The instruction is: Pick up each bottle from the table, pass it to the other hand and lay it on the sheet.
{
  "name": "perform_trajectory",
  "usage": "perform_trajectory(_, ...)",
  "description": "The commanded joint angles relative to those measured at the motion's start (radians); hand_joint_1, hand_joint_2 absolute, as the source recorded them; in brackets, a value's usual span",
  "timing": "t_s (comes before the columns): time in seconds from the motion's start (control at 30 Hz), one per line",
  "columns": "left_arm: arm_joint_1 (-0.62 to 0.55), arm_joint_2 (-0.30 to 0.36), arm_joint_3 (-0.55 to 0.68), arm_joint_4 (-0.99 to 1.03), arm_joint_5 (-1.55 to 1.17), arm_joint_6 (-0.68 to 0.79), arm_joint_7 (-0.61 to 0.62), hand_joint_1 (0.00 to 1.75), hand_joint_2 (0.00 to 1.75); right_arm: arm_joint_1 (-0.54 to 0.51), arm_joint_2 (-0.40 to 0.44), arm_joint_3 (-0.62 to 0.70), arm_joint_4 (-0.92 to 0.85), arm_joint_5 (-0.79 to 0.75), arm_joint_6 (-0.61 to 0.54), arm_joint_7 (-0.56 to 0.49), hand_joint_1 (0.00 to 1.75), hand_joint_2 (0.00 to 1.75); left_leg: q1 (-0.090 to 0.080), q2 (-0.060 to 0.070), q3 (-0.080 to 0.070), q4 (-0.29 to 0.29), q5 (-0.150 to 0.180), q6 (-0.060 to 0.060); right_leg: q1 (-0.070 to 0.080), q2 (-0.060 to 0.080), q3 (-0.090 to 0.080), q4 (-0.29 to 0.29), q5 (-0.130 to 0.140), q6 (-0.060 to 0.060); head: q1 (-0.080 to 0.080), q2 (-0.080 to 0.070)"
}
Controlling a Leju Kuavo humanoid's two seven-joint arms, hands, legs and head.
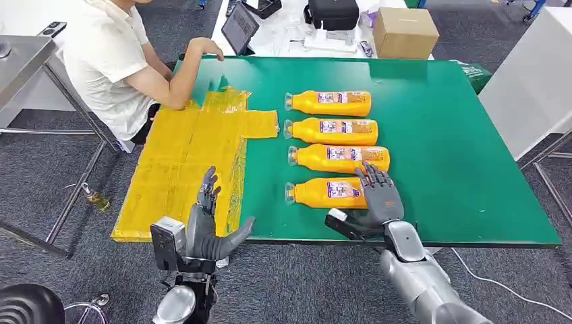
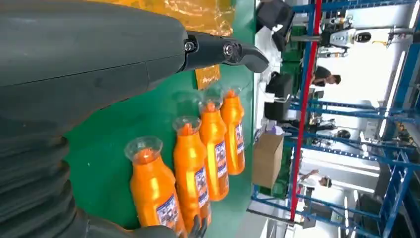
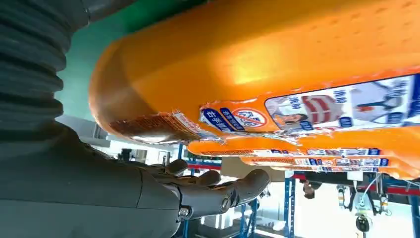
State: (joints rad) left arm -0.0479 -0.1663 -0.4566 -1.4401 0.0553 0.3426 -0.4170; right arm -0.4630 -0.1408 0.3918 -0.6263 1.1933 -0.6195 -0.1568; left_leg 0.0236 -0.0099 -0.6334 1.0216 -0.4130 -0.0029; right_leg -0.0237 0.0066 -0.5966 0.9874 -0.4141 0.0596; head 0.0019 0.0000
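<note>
Four orange plastic bottles with clear caps and printed labels are laid on their sides in a row on the green table (image 1: 459, 169), beside the crinkled yellow plastic sheet (image 1: 182, 162). The nearest bottle (image 1: 327, 192) lies closest to the table's front edge, its base end under the right hand (image 1: 379, 199). The right hand's fingers are spread over that end; no grip has been made. The left hand (image 1: 212, 229) is held apart and empty at the front edge, by the sheet's near corner.

For the pick-up to be done well, the fingers should be closed across the bottle's body rather than its very end, and the neighbouring bottle (image 1: 340, 157) should be left undisturbed, since the two lie just beside each other.

Contact between thumb and bottle is hidden in the head view. In the right wrist view, the bottle's surface is seen close above the fingers (image 3: 218, 191), with a gap apparent. A seated person (image 1: 115, 61) at the far corner is cut off by the frame.
</note>
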Motion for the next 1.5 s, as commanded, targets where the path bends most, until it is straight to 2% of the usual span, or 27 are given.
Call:
perform_trajectory(0.03,-0.049,0.014,-0.03,0.076,0.01,-0.004,0.007,0.0,1.75,-0.067,0.018,0.01,0.175,0.025,-0.009,0.007,0.0,1.75,0.0,0.0,0.002,-0.001,0.0,0.001,0.0,-0.001,0.002,-0.001,-0.001,-0.002,0.0,0.0)
perform_trajectory(0.2,-0.053,0.014,-0.032,0.078,0.013,-0.005,0.009,0.0,1.75,-0.078,0.021,0.011,0.187,0.025,0.012,0.01,0.0,1.75,0.0,0.0,0.003,-0.001,-0.001,0.001,0.0,-0.001,0.003,-0.001,-0.001,-0.002,0.0,0.0)
perform_trajectory(0.3,-0.059,0.017,-0.036,0.082,0.019,-0.009,0.013,0.0,1.75,-0.082,0.023,0.012,0.212,0.017,0.069,0.002,0.0,1.75,0.0,0.0,0.004,-0.001,0.0,0.002,0.0,-0.001,0.004,-0.001,-0.001,-0.003,0.0,0.0)
perform_trajectory(0.33,-0.06,0.018,-0.037,0.082,0.019,-0.01,0.013,0.0,1.75,-0.084,0.022,0.012,0.215,0.012,0.084,-0.003,0.07,1.75,0.0,0.0,0.002,-0.001,0.0,0.001,0.0,-0.001,0.002,-0.001,0.0,-0.002,0.0,0.0)
perform_trajectory(0.37,-0.061,0.019,-0.037,0.082,0.021,-0.011,0.014,0.0,1.75,-0.084,0.018,0.014,0.22,0.008,0.111,-0.011,1.33,1.75,0.0,0.0,0.003,-0.001,0.0,0.002,0.001,-0.002,0.004,-0.002,-0.001,-0.003,0.0,0.0)
perform_trajectory(0.4,-0.061,0.019,-0.037,0.082,0.021,-0.011,0.014,0.0,1.75,-0.082,0.016,0.014,0.219,0.008,0.11,-0.012,1.33,1.75,0.0,0.0,0.004,-0.001,0.0,0.001,0.0,-0.002,0.004,-0.001,-0.001,-0.002,0.0,0.0)
perform_trajectory(0.43,-0.062,0.019,-0.037,0.082,0.021,-0.012,0.014,0.0,1.75,-0.084,0.017,0.008,0.227,-0.006,0.14,-0.016,1.75,1.75,0.0,0.0,0.005,-0.002,0.0,0.002,0.001,-0.002,0.005,-0.002,-0.001,-0.003,0.0,0.0)
perform_trajectory(0.57,-0.065,0.02,-0.038,0.082,0.023,-0.014,0.015,0.0,1.75,-0.085,0.006,0.001,0.241,-0.021,0.187,-0.016,1.75,1.75,0.0,-0.001,0.006,-0.002,0.0,0.002,0.001,-0.002,0.006,-0.002,-0.001,-0.003,0.0,0.0)
perform_trajectory(1.03,-0.065,0.02,-0.038,0.081,0.023,-0.014,0.015,0.0,1.75,-0.084,0.004,0.001,0.241,-0.022,0.186,-0.017,1.75,1.75,0.0,-0.003,0.008,-0.002,0.0,0.001,0.001,-0.004,0.009,-0.003,-0.001,-0.003,0.0,0.0)
perform_trajectory(1.07,-0.068,0.022,-0.038,0.079,0.032,-0.023,0.016,0.0,1.75,-0.046,-0.008,-0.076,0.231,-0.158,0.291,-0.138,1.75,1.75,0.0,-0.002,0.008,-0.001,0.0,0.001,0.001,-0.003,0.008,-0.002,-0.001,-0.002,0.0,0.0)
perform_trajectory(1.1,-0.069,0.022,-0.038,0.081,0.035,-0.024,0.015,0.0,1.75,-0.038,-0.003,-0.091,0.22,-0.192,0.309,-0.177,1.75,1.75,0.0,-0.002,0.008,-0.002,0.0,0.001,0.001,-0.003,0.008,-0.002,-0.001,-0.002,0.0,0.0)
perform_trajectory(1.13,-0.07,0.021,-0.037,0.084,0.042,-0.025,0.011,0.0,1.75,-0.019,0.015,-0.145,0.193,-0.294,0.363,-0.274,1.75,1.75,0.0,-0.004,0.008,-0.002,0.0,0.001,0.001,-0.005,0.009,-0.003,-0.001,-0.002,0.0,0.0)
perform_trajectory(1.2,-0.075,0.018,-0.035,0.095,0.05,-0.023,0.007,0.0,1.75,0.002,0.052,-0.198,0.163,-0.404,0.431,-0.357,1.75,1.75,0.001,-0.004,0.01,-0.003,0.0,0.001,0.002,-0.005,0.01,-0.004,-0.001,-0.003,0.0,0.0)
perform_trajectory(1.23,-0.08,0.016,-0.036,0.102,0.053,-0.022,0.005,0.0,1.75,0.007,0.058,-0.194,0.149,-0.41,0.435,-0.349,1.75,1.75,0.001,-0.003,0.01,-0.002,0.0,0.001,0.002,-0.003,0.01,-0.004,-0.001,-0.002,0.0,0.0)
perform_trajectory(1.27,-0.078,0.003,-0.018,0.116,0.089,-0.004,0.01,0.0,1.75,0.031,0.087,-0.249,0.087,-0.551,0.508,-0.434,1.75,1.75,0.001,-0.002,0.011,-0.003,0.0,0.001,0.002,-0.003,0.011,-0.005,-0.001,-0.003,0.0,0.0)
perform_trajectory(1.37,-0.075,0.0,-0.002,0.176,0.253,-0.045,0.066,0.0,1.75,0.101,0.145,-0.247,-0.131,-0.722,0.553,-0.471,1.75,1.75,0.002,0.003,0.015,-0.004,-0.001,0.001,0.003,0.002,0.013,-0.005,0.0,-0.004,0.001,0.0)
perform_trajectory(1.43,-0.068,0.009,-0.015,0.194,0.294,-0.063,0.053,0.0,1.75,0.142,0.157,-0.216,-0.253,-0.783,0.559,-0.44,1.75,1.75,0.001,0.008,0.017,-0.005,-0.004,-0.003,0.002,0.009,0.013,-0.004,0.001,-0.005,0.0,0.0)
perform_trajectory(1.5,-0.06,0.018,-0.032,0.19,0.296,-0.064,0.04,0.0,1.75,0.18,0.168,-0.207,-0.35,-0.855,0.559,-0.454,1.75,1.75,0.001,0.007,0.016,-0.002,-0.005,-0.002,0.001,0.009,0.011,-0.001,0.0,-0.003,0.0,0.0)
